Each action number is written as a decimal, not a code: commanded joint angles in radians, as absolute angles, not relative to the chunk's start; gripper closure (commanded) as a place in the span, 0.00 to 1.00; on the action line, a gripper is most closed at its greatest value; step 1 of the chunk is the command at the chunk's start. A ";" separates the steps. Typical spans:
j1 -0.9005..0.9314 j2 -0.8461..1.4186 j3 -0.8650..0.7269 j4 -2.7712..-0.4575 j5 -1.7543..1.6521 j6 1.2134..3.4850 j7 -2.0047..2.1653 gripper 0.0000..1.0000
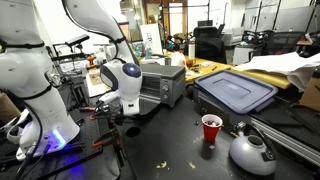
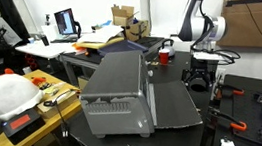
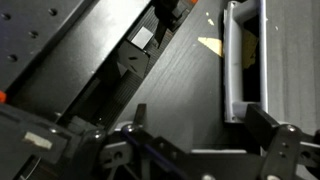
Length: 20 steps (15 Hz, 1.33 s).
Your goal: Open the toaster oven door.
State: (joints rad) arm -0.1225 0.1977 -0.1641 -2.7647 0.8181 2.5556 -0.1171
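The toaster oven [image 1: 160,82] is a silver-grey box on the dark table; in an exterior view it is seen from the side. Its door [image 1: 150,90] is folded down flat, open. In the wrist view the silver bar handle [image 3: 232,60] runs along the door's outer edge, seen from above. My gripper [image 3: 200,140] is open and empty, just in front of the door, with the handle close to its right finger. It also shows in both exterior views [image 1: 126,103] [image 2: 199,76].
A large blue-grey lidded bin [image 1: 236,92] lies beside the oven. A red cup [image 1: 211,128] and a silver kettle [image 1: 250,150] stand nearer the table's front. Cluttered desks with a laptop [image 2: 65,23] lie behind. A yellow scrap [image 3: 210,45] lies on the table.
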 commanded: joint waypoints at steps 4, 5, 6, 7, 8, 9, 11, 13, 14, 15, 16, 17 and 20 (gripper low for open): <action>-0.012 0.087 -0.251 -2.796 0.354 2.662 0.361 0.00; 0.040 0.069 -0.297 -2.811 0.264 2.673 0.440 0.00; 0.066 0.052 -0.325 -2.804 0.173 2.654 0.514 0.00; 0.104 0.037 -0.370 -2.793 0.080 2.636 0.583 0.00; 0.125 0.009 -0.399 -2.787 -0.008 2.608 0.639 0.00; 0.139 -0.029 -0.422 -2.778 -0.098 2.566 0.687 0.00; 0.126 -0.137 -0.426 -2.769 -0.274 2.461 0.779 0.00; -0.004 -0.239 -0.281 -2.752 -0.342 2.337 0.782 0.00; -0.034 -0.285 -0.236 -2.740 -0.340 2.275 0.760 0.00; -0.056 -0.327 -0.195 -2.724 -0.324 2.216 0.730 0.00; -0.074 -0.363 -0.159 -2.710 -0.304 2.168 0.706 0.00; -0.085 -0.397 -0.127 -2.689 -0.286 2.118 0.676 0.00; -0.087 -0.462 -0.059 -2.638 -0.230 2.021 0.596 0.00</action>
State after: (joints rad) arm -0.0724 -0.3920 -0.1185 -2.6744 -0.2810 2.1148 0.6729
